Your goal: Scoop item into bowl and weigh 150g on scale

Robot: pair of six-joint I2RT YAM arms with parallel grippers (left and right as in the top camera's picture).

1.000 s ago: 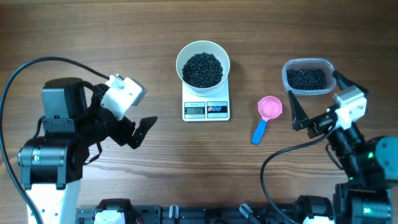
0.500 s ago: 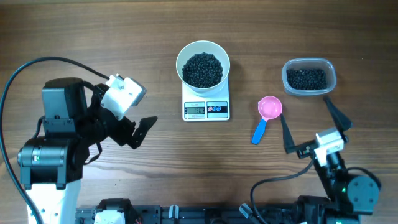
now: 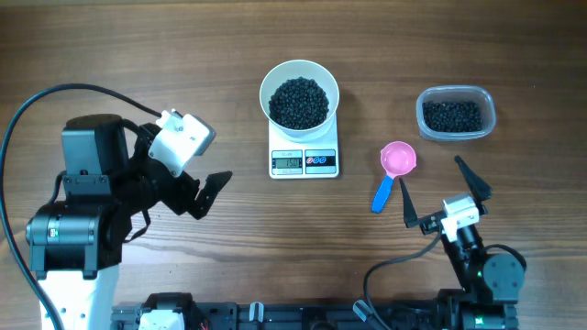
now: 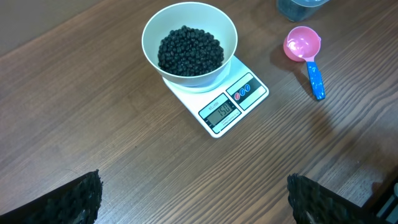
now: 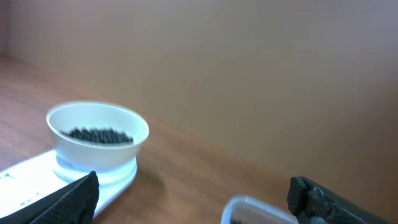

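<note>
Tabletop: brown wood grain (image 3: 275,266) fills the overhead view; the right wrist view shows a plain brownish wall behind it.
Left arm: black base and joints at 9 o'clock of the tabletop, with a black cable (image 3: 37,101) looping off its far side.
Left hand: the left hand (image 4: 198,202) has its fingers spread wide and holds nothing; it is well apart from the scale, at about 8 o'clock of it. Only the two dark fingertips show in its own camera, cut by the lower edge.
Scale: the white scale (image 3: 316,151) stands mid-tabletop, its display (image 3: 288,163) facing 6 o'clock. The digits read about 150.
Bowl: the white bowl (image 3: 266,84) sits on the scale and covers its rear half.
Item: the black beads (image 3: 298,101) are heaped inside the bowl.
Scoop: a pink scoop (image 3: 398,159) with a blue handle (image 3: 382,193) lies at 3 o'clock of the scale, apart from it.
Tub: a clear tub (image 3: 489,103) holding more beads stands at 1 o'clock of the scoop.
Right hand: the right hand (image 3: 431,179) is spread wide and empty, at 5 o'clock of the scoop.
Hard to see: the right wrist view is blurred, with tub and scale cut off at its bottom edge.
</note>
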